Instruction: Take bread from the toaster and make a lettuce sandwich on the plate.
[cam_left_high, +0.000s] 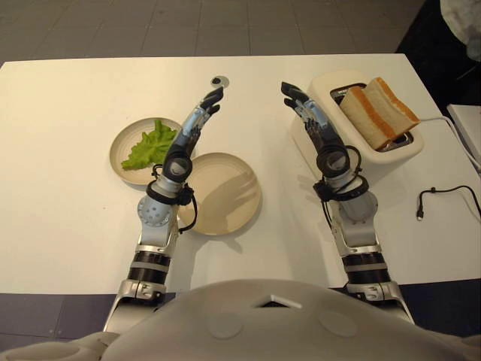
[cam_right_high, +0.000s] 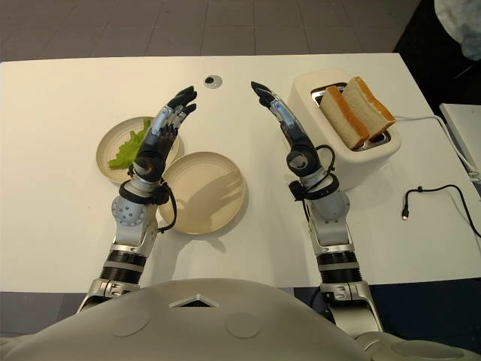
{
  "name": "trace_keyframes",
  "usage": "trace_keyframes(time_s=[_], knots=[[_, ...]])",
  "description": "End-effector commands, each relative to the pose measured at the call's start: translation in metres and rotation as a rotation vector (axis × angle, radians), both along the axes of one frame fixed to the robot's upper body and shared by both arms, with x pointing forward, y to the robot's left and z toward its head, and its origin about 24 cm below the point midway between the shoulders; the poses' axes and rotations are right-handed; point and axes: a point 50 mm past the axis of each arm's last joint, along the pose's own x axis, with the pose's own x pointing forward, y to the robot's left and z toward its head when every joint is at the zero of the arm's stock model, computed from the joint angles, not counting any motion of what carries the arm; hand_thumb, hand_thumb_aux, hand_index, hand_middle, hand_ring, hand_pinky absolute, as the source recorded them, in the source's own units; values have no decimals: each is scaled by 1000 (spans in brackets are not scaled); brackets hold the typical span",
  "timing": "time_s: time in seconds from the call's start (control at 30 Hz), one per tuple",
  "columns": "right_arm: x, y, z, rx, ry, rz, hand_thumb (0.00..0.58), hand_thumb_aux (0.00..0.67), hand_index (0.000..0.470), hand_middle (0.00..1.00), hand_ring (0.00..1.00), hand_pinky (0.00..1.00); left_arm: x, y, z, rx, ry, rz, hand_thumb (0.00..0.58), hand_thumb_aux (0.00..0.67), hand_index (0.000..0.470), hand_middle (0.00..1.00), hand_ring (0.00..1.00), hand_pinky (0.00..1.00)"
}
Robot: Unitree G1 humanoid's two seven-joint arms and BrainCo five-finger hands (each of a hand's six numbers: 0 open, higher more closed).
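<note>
**Bright, soft overhead light**

Lit evenly and strongly from above. White table [cam_left_high: 68,173] rendered pale and bright. Soft, short shadows under the near rim of the empty plate [cam_left_high: 239,179] and along the near side of the toaster [cam_right_high: 376,162]. Dimmer grey over the floor [cam_left_high: 150,26] behind, near-black at the far right corner.

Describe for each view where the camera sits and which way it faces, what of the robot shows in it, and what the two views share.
Left eye view: on the robot's head, left of the pair, facing forward and down at the white table; both arms show, the left hand and right hand open.
Right eye view: same head, slightly to the right, same forward-down look; same arms and hands.
Shared: the toaster holding two bread slices, the empty plate, lettuce on a second plate.
</note>
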Motion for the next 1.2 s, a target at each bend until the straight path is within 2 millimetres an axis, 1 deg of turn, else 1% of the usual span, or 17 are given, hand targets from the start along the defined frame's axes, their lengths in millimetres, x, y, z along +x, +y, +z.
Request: trace_keyframes(time_s=[0.03, 0.2, 0.3, 0.37, 0.47, 0.5, 0.53, 0.63, 0.73, 0.87, 1.0, 1.03, 1.07, 1.1, 1.13, 1.17, 1.2], knots=[[-2, -1, 1, -29, -20, -10, 0, 0, 0, 0, 0, 0, -2, -1, 0, -16, 22, -26, 0, 0, 0, 0, 0, 0], [-6, -3, 7, -31, -46, -17, 0, 0, 0, 0, 0, 0, -1, 0, -1, 9, 20, -18, 0, 0, 0, 0, 0, 0], [-14, -9, 26, -53, -122, -31, 0, 0, 0, 0, 0, 0, -1, 3, 0, 35, 3, -6, 0, 0, 0, 0, 0, 0], [-19, -28, 48, -122, -207, -94, 0, 0, 0, 0, 0, 0, -1, 7, 2, 49, -8, 9, 0, 0, 0, 0, 0, 0], [-26, -69, 90, -267, -312, -227, 0, 0, 0, 0, 0, 0, -2, 9, 5, 57, -23, 17, 0, 0, 0, 0, 0, 0], [-24, -84, 99, -331, -314, -293, 0, 0, 0, 0, 0, 0, -2, 9, 6, 58, -25, 18, 0, 0, 0, 0, 0, 0], [-17, -101, 102, -426, -258, -381, 0, 0, 0, 0, 0, 0, -2, 8, 6, 60, -27, 18, 0, 0, 0, 0, 0, 0], [1, -145, 90, -670, -22, -582, 0, 0, 0, 0, 0, 0, -1, 6, 6, 60, -29, 14, 0, 0, 0, 0, 0, 0], [5, -171, 77, -870, 163, -684, 0, 0, 0, 0, 0, 0, -1, 5, 5, 59, -26, 6, 0, 0, 0, 0, 0, 0], [11, -185, 67, -1004, 264, -742, 0, 0, 0, 0, 0, 0, 0, 5, 3, 67, -19, 9, 0, 0, 0, 0, 0, 0], [18, -180, 53, -1060, 309, -719, 0, 0, 0, 0, 0, 0, 0, 5, 1, 71, -15, 10, 0, 0, 0, 0, 0, 0], [19, -178, 51, -1064, 311, -709, 62, 37, 26, 0, 0, 0, 0, 6, 1, 72, -15, 9, 0, 0, 0, 0, 0, 0], [20, -176, 50, -1066, 313, -704, 230, 150, 105, 0, 0, 0, 1, 6, 1, 73, -13, 10, 0, 0, 0, 0, 0, 0], [21, -176, 48, -1070, 315, -702, 441, 342, 240, 0, 0, 0, 1, 6, 0, 73, -11, 11, 0, 0, 0, 0, 0, 0], [22, -175, 47, -1073, 317, -700, 500, 420, 295, 0, 0, 0, 2, 7, -1, 76, -9, 13, 0, 0, 0, 0, 0, 0], [23, -175, 45, -1073, 317, -698, 573, 599, 420, 0, 0, 0, 2, 8, -1, 78, -7, 16, 0, 0, 0, 0, 0, 0], [23, -175, 47, -1064, 305, -703, 580, 670, 470, 0, 0, 0, 2, 8, -2, 80, -6, 18, 0, 0, 0, 0, 0, 0]])
